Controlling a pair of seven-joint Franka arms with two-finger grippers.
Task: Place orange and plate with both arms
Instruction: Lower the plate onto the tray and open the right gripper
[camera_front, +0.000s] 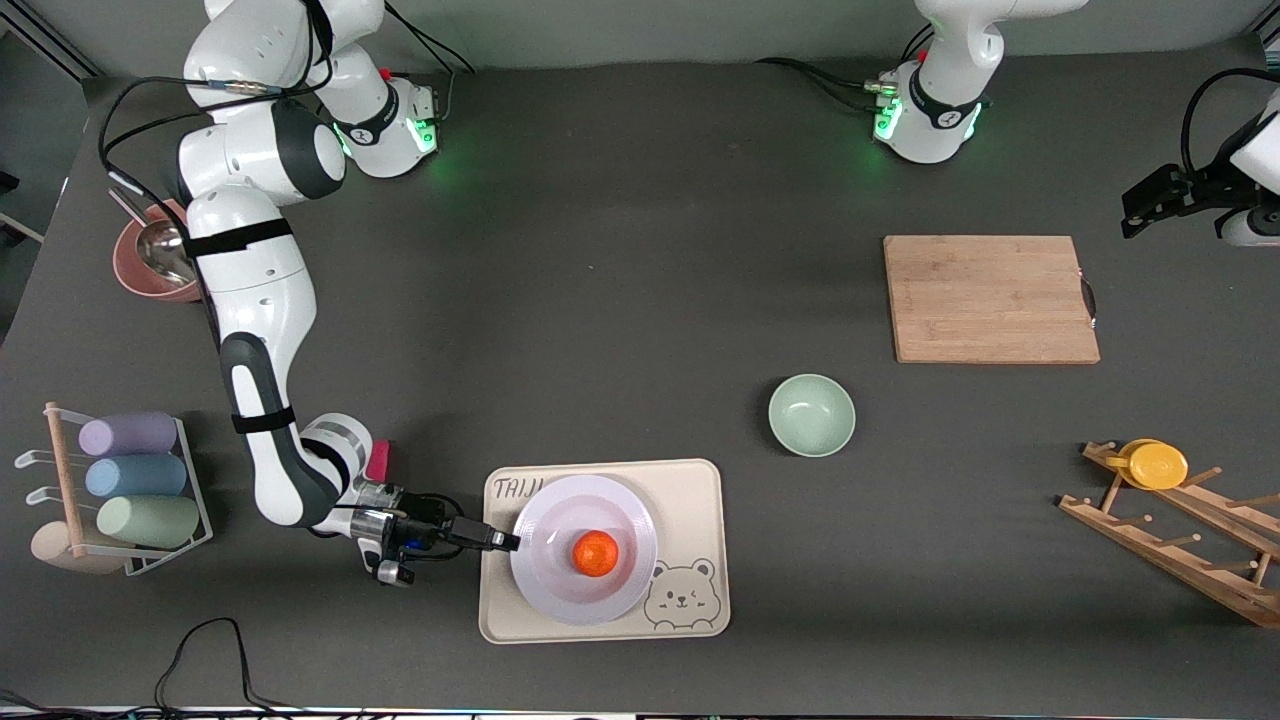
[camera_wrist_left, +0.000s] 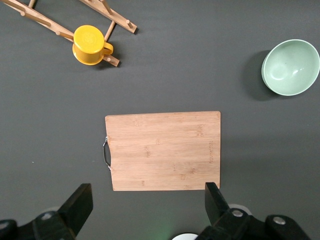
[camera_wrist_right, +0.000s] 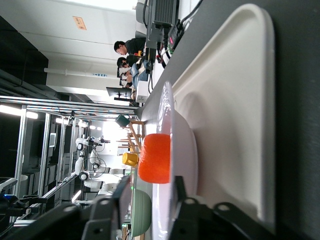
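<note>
The plate (camera_front: 584, 549) sits on the cream bear tray (camera_front: 700, 500) near the desk's front-camera edge, somewhat toward the right arm's end, and the orange (camera_front: 595, 552) rests in the plate's shallow middle. The right gripper (camera_front: 508, 541) lies low at the plate's rim on the side toward the right arm's end of the desk; in the right wrist view its fingers (camera_wrist_right: 122, 192) stand narrowly apart with the rim of the plate (camera_wrist_right: 180, 150) between them, the orange (camera_wrist_right: 154, 158) just past them, though whether they press the rim cannot be told. The left gripper (camera_front: 1150, 200) hangs high at the left arm's end of the desk, and its wrist view shows the fingers (camera_wrist_left: 80, 202) spread wide and holding nothing, over the wooden cutting board (camera_wrist_left: 162, 150). The mint-green bowl (camera_front: 811, 414) stands between the tray and the cutting board (camera_front: 990, 298). A yellow cup (camera_front: 1156, 464) hangs on the wooden rack (camera_front: 1180, 535) near the front corner at the left arm's end, while four pastel cups (camera_front: 130, 478) lie in a holder at the right arm's end.
</note>
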